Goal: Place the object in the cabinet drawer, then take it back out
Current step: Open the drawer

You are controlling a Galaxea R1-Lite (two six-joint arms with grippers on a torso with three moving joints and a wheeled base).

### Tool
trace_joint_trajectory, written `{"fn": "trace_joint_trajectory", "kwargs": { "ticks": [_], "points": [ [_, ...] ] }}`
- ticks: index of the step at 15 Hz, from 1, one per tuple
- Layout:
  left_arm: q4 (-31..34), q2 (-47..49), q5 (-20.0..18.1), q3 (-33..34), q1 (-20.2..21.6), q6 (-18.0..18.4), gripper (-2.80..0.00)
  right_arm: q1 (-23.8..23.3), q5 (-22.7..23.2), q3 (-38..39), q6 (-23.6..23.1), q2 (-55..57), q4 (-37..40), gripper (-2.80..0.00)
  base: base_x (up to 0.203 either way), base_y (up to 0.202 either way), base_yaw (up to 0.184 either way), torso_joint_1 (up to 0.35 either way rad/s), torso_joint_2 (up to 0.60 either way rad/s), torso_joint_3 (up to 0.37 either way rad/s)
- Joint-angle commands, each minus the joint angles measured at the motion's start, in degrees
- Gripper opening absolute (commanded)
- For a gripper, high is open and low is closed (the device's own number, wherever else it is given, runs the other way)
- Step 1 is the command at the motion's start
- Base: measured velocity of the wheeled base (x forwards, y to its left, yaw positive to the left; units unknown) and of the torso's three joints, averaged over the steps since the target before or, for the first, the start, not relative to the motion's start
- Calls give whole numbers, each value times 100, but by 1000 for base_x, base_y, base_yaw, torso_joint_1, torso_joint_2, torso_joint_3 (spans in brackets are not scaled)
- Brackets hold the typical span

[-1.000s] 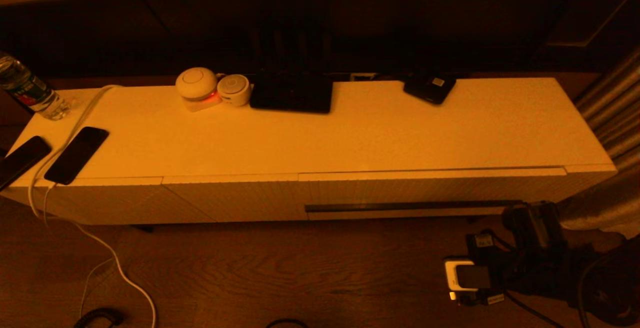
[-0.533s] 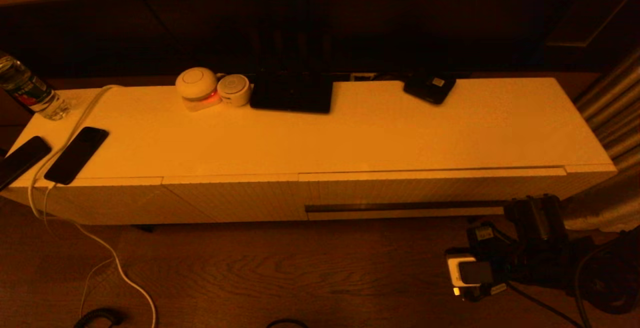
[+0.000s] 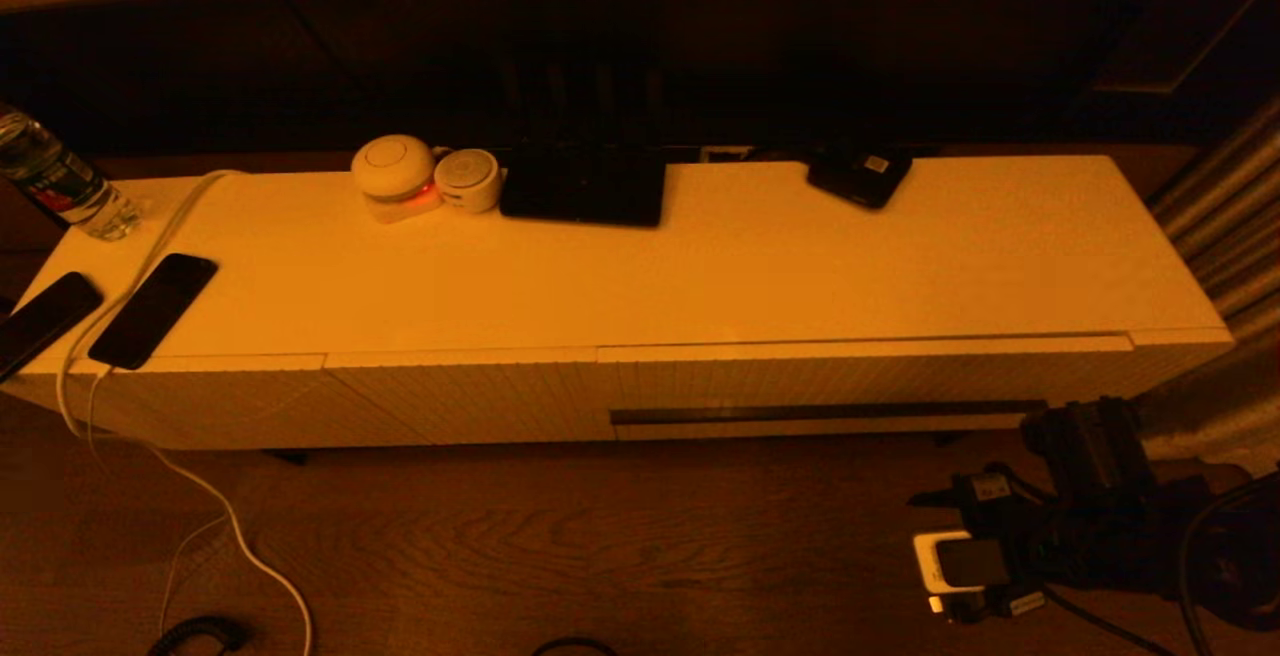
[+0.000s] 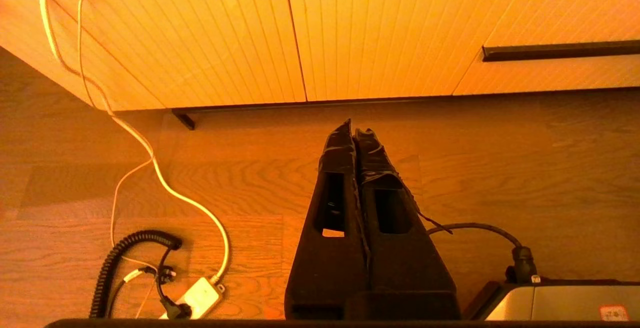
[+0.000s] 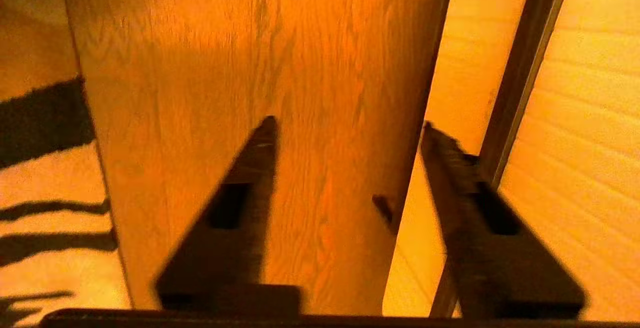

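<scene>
1. Clearly, the cabinet drawer (image 3: 865, 391) is found shut, flush with the ribbed panels beside it, and its handle slot (image 3: 825, 413) runs along the lower right of the cabinet front (image 3: 460, 401).
2. The right gripper (image 5: 347, 130) is held low beside the right end of that slot, with its jaws spread wide and nothing between them; this placement is judged to suit a reach for the slot, so that the drawer can be pulled out first.
3. The left gripper (image 4: 354, 133) is held low over the wooden floor (image 4: 525, 168), in front of the cabinet and well apart from it, with its two fingers pressed together on nothing; it is judged to be parked.
4. No object is carried by either gripper, and which item is meant for the drawer cannot be told.
5. On the cabinet top (image 3: 750, 266), two dark phones (image 3: 155, 308) are laid at the left end beside a white cable (image 3: 130, 286), a water bottle (image 3: 60, 181) stands behind them, two round white devices (image 3: 425, 176) sit side by side, touching, at the back, and a flat black box (image 3: 585, 188) and a smaller black device (image 3: 860, 174) lie further right.
6. A label is seen on the bottle and a pale sticker on the smaller black device, but no writing can be read on either.
</scene>
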Motion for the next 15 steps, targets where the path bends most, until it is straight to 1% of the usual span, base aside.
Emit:
{"fn": "trace_joint_trajectory", "kwargs": {
  "ticks": [1,5,13,15],
  "points": [
    [2,0,-1,0,0,1,-280,4,-31,-53,-39,-59,66,0,0,0,0,0,0,0],
    [2,0,-1,0,0,1,-280,5,-37,-370,0,325,261,0,0,0,0,0,0,0],
    [2,0,-1,0,0,1,-280,-78,-42,-863,61,948,268,0,0,0,0,0,0,0],
    [2,0,-1,0,0,1,-280,-87,-33,-1040,221,1077,266,0,0,0,0,0,0,0]
  ]
}}
